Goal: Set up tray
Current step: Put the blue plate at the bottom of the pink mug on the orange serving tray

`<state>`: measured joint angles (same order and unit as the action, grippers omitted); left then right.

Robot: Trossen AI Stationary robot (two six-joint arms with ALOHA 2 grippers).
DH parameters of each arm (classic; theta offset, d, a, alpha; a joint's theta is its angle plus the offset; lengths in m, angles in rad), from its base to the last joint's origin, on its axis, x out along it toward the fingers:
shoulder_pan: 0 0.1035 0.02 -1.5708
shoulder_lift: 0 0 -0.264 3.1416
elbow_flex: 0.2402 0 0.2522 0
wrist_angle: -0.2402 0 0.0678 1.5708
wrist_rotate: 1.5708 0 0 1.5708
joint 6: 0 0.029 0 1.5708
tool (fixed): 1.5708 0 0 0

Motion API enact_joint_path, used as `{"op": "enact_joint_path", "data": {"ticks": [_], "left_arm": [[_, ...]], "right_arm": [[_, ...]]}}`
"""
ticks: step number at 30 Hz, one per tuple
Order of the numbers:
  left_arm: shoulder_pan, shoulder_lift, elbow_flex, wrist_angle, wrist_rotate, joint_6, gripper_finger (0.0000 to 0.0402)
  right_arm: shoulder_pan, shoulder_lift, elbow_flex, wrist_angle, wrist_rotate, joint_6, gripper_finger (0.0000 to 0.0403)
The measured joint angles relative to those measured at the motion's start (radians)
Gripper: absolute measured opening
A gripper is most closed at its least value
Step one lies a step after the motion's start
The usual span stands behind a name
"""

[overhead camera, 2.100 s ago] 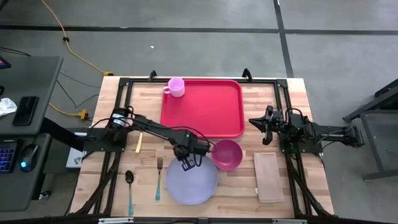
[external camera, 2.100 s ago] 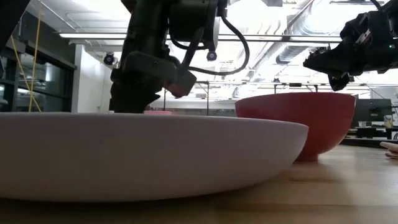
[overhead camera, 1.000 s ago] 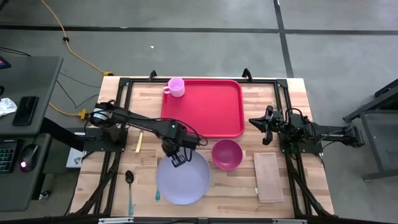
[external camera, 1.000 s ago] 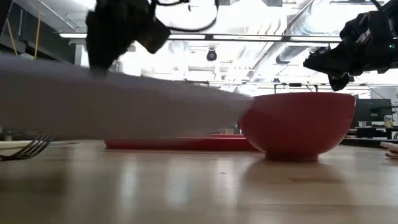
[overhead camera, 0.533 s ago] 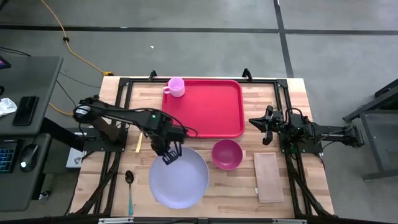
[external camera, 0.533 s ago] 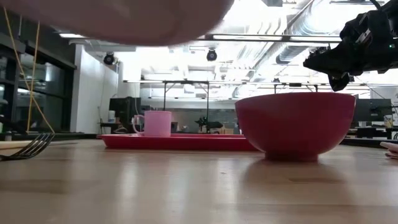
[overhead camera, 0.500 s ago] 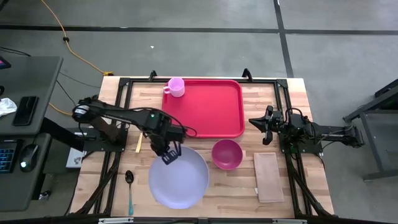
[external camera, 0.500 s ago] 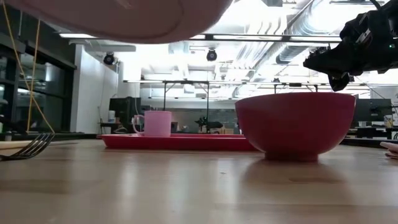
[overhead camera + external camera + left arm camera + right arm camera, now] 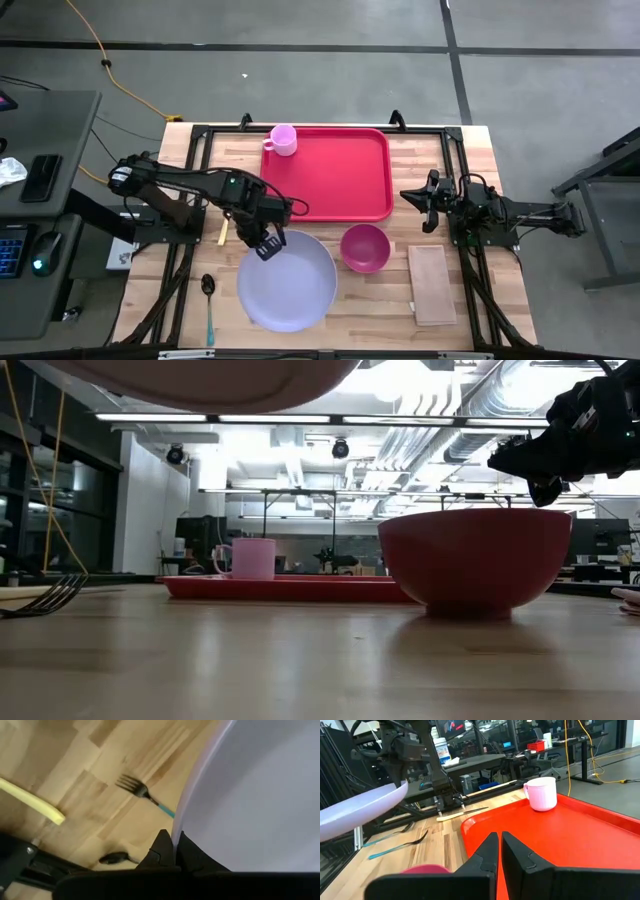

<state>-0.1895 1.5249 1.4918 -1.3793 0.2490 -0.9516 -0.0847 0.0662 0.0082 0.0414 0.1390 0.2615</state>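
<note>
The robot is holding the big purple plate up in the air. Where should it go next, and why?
Probably toward the red tray. The left gripper has its jaws shut on the rim of the lavender plate, which hangs above the table, clear of the fork. The tray holds only a pink cup in one corner, so there is bare room.

Left gripper (image 9: 268, 245) pinched shut — right gripper (image 9: 421, 206) shut, raised.
</note>
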Motion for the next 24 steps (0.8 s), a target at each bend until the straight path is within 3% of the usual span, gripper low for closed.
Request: {"op": "enact_joint_path", "data": {"ticks": [7,24], "left_arm": [[0.055,0.000,0.000,0.101,-0.036,0.005,0.0012],[0.379,0.000,0.000,0.207,-0.034,0.127,0.0012]], "right_arm": [[0.000,0.000,0.000,0.000,0.000,0.000,0.0000],[0.000,0.000,0.000,0.000,0.000,-0.001,0.0000]]}}
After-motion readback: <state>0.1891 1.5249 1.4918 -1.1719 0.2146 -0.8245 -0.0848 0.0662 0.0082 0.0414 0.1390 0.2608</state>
